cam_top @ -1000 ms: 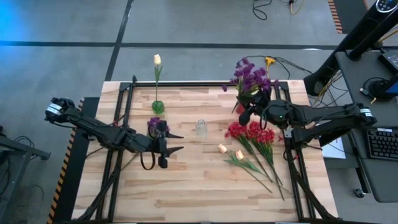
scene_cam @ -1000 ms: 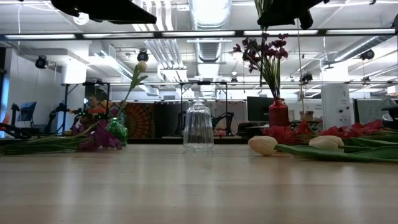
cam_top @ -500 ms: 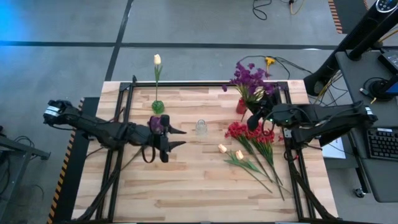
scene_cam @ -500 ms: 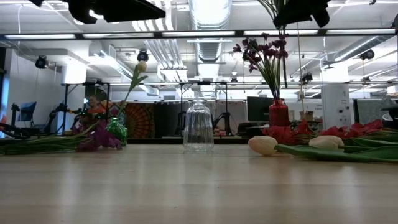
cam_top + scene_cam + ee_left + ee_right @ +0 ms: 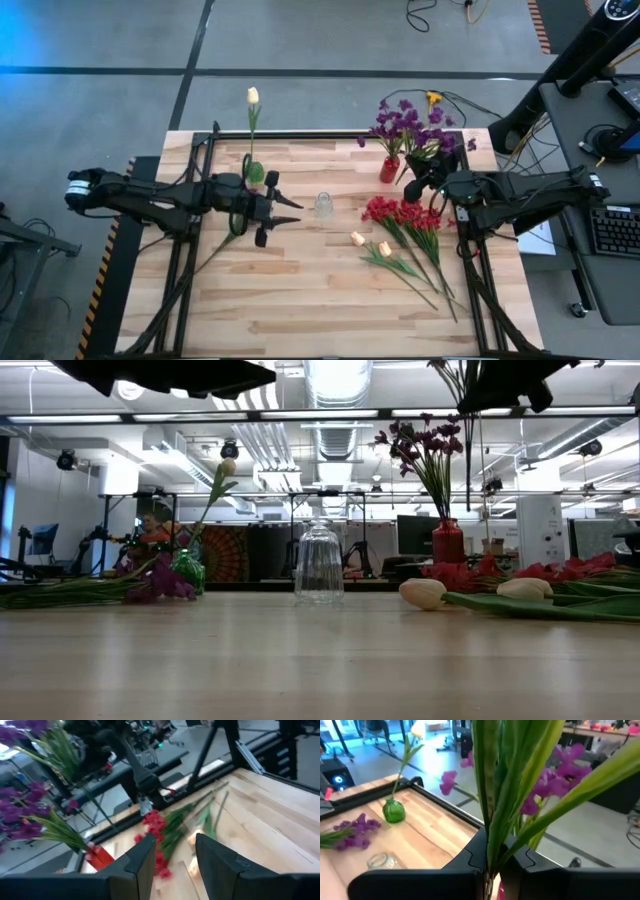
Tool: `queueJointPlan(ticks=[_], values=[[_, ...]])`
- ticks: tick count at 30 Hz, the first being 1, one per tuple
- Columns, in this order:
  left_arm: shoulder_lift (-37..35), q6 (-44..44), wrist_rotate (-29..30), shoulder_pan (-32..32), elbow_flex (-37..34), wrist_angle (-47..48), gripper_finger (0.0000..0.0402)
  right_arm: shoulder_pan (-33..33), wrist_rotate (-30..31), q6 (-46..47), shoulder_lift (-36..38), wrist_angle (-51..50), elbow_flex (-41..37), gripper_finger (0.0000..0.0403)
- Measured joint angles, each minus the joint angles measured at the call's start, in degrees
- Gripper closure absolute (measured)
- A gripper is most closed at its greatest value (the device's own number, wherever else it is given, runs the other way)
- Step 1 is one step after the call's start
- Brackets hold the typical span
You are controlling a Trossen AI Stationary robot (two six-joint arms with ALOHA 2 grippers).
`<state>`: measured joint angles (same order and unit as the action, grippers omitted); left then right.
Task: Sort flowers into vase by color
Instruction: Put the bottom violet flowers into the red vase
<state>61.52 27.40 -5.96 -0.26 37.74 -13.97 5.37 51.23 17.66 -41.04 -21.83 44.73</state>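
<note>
The right gripper (image 5: pixel 432 186) is pinched on the green stem of a purple flower (image 5: pixel 440 143), holding it upright beside the red vase (image 5: pixel 389 169), which already carries a bunch of purple flowers (image 5: pixel 400 120). The left gripper (image 5: pixel 277 208) hangs spread above the worktop (image 5: pixel 300 290), between the green vase (image 5: pixel 255 172) with its cream tulip (image 5: pixel 253 96) and the clear glass vase (image 5: pixel 323 206). Red flowers (image 5: pixel 405 213) and two cream tulip buds (image 5: pixel 370 243) lie on the worktop near the right gripper. One more purple flower (image 5: pixel 160 582) lies flat near the green vase.
</note>
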Motion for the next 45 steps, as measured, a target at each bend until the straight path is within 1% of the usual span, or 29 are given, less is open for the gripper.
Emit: queueJointPlan(ticks=[2,5,8,15,23,31,37,45], values=[[-0.4,0.0,0.0,0.6,0.0,0.1,0.0283,0.0,1.9,-1.0,0.0,1.6,-0.2,0.0380],[-0.7,0.0,0.0,1.4,0.0,0.3,0.0283,0.0,6.4,-1.0,0.4,1.6,-0.2,0.0380],[-0.7,0.0,0.0,2.3,0.0,1.3,0.0284,0.0,9.5,-0.8,0.5,2.3,-0.2,0.0380],[-0.7,0.0,0.5,4.1,0.0,1.8,0.0284,-0.6,13.2,-4.4,0.0,9.4,-0.3,0.0380],[-0.7,-0.3,0.7,4.5,0.0,1.8,0.0284,-3.3,13.4,-4.7,-3.5,11.1,-0.3,0.0380],[-0.7,-0.5,0.9,4.5,0.0,1.8,0.0284,-4.0,13.5,-5.5,-5.5,14.8,-0.3,0.0380],[-0.7,-0.5,0.9,4.5,0.0,1.9,0.0284,-4.1,16.3,-5.6,-7.7,15.3,-0.3,0.0380],[-0.7,-0.5,0.9,4.5,0.0,1.9,0.0284,-5.4,16.4,-5.2,-10.7,17.1,-0.3,0.0380]])
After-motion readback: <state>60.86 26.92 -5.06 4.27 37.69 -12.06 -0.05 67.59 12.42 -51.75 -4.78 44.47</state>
